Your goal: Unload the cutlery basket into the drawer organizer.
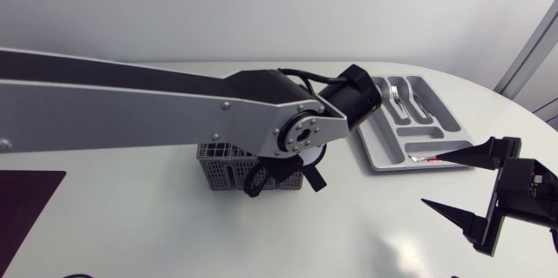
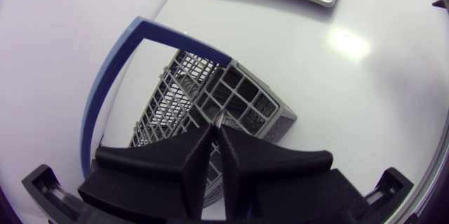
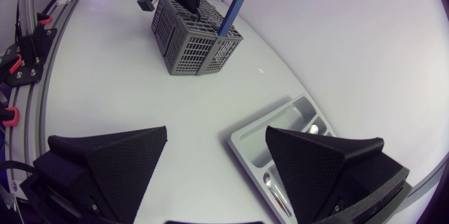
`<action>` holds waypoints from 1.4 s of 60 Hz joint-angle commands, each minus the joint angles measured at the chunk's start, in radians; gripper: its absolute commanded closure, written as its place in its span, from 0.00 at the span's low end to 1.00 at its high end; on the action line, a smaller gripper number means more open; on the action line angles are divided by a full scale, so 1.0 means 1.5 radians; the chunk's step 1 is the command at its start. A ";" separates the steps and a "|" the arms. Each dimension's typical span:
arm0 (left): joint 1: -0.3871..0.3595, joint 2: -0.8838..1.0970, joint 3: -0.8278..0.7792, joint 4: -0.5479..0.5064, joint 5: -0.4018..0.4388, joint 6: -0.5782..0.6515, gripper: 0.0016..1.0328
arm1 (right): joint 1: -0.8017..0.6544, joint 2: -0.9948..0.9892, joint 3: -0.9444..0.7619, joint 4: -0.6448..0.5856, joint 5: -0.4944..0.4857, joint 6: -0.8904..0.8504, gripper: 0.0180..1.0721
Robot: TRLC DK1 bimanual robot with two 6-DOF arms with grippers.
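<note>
Black wedge fingers of the left gripper press nearly together inside the grey basket, apparently pinching a thin silvery utensil to lift it out. The right gripper hangs spread wide beside the organizer, probably keeping clear; some forks lie there.

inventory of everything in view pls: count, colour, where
cutlery basket: one, grey mesh with blue handle, mid-table, under the left claw
drawer organizer: one, light grey, on the table right of the basket
cutlery: at least three pieces, silver, in the organizer's compartments
table: one, white, under everything
left claw: one, black, shut, tips at the basket's top
right claw: one, black, open, beside the organizer's near end
</note>
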 commanded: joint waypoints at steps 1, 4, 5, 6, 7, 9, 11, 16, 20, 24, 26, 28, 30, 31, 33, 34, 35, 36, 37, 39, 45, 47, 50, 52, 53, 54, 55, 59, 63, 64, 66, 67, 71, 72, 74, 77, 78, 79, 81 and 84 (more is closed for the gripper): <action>-0.006 -0.041 -0.020 -0.003 -0.015 0.012 0.85 | 0.005 -0.017 -0.018 0.003 -0.010 0.025 0.04; -0.008 -0.052 -0.023 -0.003 -0.019 0.016 0.85 | 0.010 -0.026 -0.021 0.004 -0.010 0.036 0.04; -0.010 -0.055 -0.024 -0.003 -0.019 0.017 0.85 | 0.011 -0.030 -0.022 0.004 -0.010 0.038 0.04; -0.011 -0.059 -0.025 -0.003 -0.020 0.018 0.85 | 0.014 -0.032 -0.022 0.004 -0.010 0.041 0.04; -0.012 -0.063 -0.026 -0.004 -0.023 0.019 0.85 | 0.016 -0.035 -0.023 0.004 -0.010 0.046 0.04; -0.015 -0.068 -0.028 -0.004 -0.030 0.021 0.85 | 0.021 -0.040 -0.024 0.006 -0.010 0.053 0.04; -0.018 -0.074 -0.031 -0.004 -0.033 0.023 0.85 | 0.024 -0.046 -0.027 0.008 -0.010 0.059 0.04; -0.021 -0.083 -0.035 -0.004 -0.034 0.024 0.85 | 0.031 -0.060 -0.031 0.009 -0.010 0.071 0.04; -0.023 -0.085 -0.038 -0.004 -0.036 0.022 0.85 | 0.033 -0.069 -0.035 0.009 -0.010 0.076 0.04; -0.023 -0.086 -0.039 -0.004 -0.037 0.023 0.85 | 0.037 -0.075 -0.038 0.009 -0.009 0.080 0.04; -0.023 -0.085 -0.040 -0.003 -0.036 0.023 0.85 | 0.038 -0.078 -0.043 0.010 -0.008 0.080 0.04; -0.023 -0.082 -0.041 -0.002 -0.036 0.020 0.85 | 0.039 -0.083 -0.048 0.010 -0.007 0.079 0.04; -0.020 -0.077 -0.041 -0.002 -0.036 0.013 0.80 | 0.040 -0.090 -0.053 0.010 -0.005 0.079 0.04; -0.020 -0.075 -0.041 -0.001 -0.036 0.009 0.77 | 0.040 -0.093 -0.056 0.010 -0.004 0.079 0.04; -0.016 -0.069 -0.040 -0.001 -0.033 0.005 0.70 | 0.040 -0.100 -0.060 0.011 -0.003 0.079 0.04; -0.015 -0.066 -0.038 -0.001 -0.031 0.003 0.67 | 0.041 -0.105 -0.062 0.011 -0.003 0.079 0.04; -0.014 -0.063 -0.037 -0.002 -0.028 0.001 0.64 | 0.041 -0.108 -0.064 0.011 -0.003 0.079 0.04; -0.012 -0.061 -0.035 -0.002 -0.025 -0.001 0.60 | 0.041 -0.111 -0.065 0.011 -0.003 0.079 0.04; -0.010 -0.059 -0.033 -0.002 -0.021 -0.002 0.56 | 0.041 -0.114 -0.067 0.011 -0.003 0.080 0.04; -0.005 -0.055 -0.028 -0.002 -0.007 -0.007 0.49 | 0.041 -0.119 -0.069 0.011 -0.002 0.080 0.04; 0.001 -0.044 -0.011 -0.009 0.014 -0.013 0.38 | 0.043 -0.127 -0.073 0.011 -0.001 0.085 0.04; 0.003 -0.041 -0.004 -0.013 0.024 -0.015 0.36 | 0.043 -0.128 -0.073 0.011 0.000 0.085 0.04; 0.006 -0.035 0.005 -0.021 0.030 -0.019 0.35 | 0.043 -0.130 -0.074 0.011 0.000 0.086 0.04; 0.007 -0.029 0.010 -0.027 0.034 -0.025 0.35 | 0.043 -0.131 -0.074 0.011 0.000 0.086 0.04; 0.009 -0.028 0.013 -0.030 0.037 -0.027 0.35 | 0.043 -0.132 -0.074 0.011 0.000 0.086 0.04; 0.010 -0.025 0.015 -0.032 0.041 -0.029 0.35 | 0.043 -0.133 -0.074 0.011 0.000 0.087 0.04; 0.011 -0.023 0.017 -0.034 0.041 -0.029 0.35 | 0.043 -0.133 -0.075 0.011 0.000 0.087 0.04; 0.015 -0.017 0.025 -0.039 0.046 -0.032 0.35 | 0.043 -0.133 -0.074 0.011 0.000 0.088 0.04; 0.017 -0.014 0.033 -0.041 0.051 -0.032 0.35 | 0.043 -0.133 -0.074 0.011 0.000 0.088 0.04; 0.016 -0.012 0.035 -0.044 0.051 -0.033 0.35 | 0.044 -0.133 -0.074 0.011 0.000 0.088 0.04; 0.017 -0.010 0.039 -0.044 0.051 -0.033 0.35 | 0.043 -0.132 -0.073 0.011 0.000 0.088 0.04; 0.017 -0.009 0.041 -0.045 0.052 -0.033 0.35 | 0.044 -0.132 -0.073 0.012 0.000 0.088 0.04; 0.018 -0.002 0.047 -0.047 0.056 -0.036 0.35 | 0.044 -0.132 -0.073 0.013 0.000 0.088 0.04; 0.019 0.000 0.048 -0.047 0.056 -0.036 0.35 | 0.044 -0.132 -0.073 0.013 0.000 0.088 0.04; 0.020 0.003 0.049 -0.047 0.057 -0.036 0.35 | 0.044 -0.132 -0.073 0.014 0.000 0.088 0.04; 0.022 0.009 0.051 -0.047 0.057 -0.036 0.36 | 0.044 -0.131 -0.074 0.014 0.000 0.088 0.04; 0.023 0.011 0.051 -0.047 0.057 -0.037 0.36 | 0.044 -0.131 -0.074 0.015 0.000 0.088 0.04; 0.023 0.013 0.052 -0.047 0.057 -0.037 0.36 | 0.044 -0.131 -0.074 0.015 0.000 0.088 0.04; 0.025 0.016 0.052 -0.047 0.057 -0.038 0.39 | 0.044 -0.131 -0.074 0.016 0.000 0.088 0.04; 0.027 0.021 0.053 -0.047 0.057 -0.039 0.43 | 0.044 -0.131 -0.074 0.016 0.000 0.088 0.04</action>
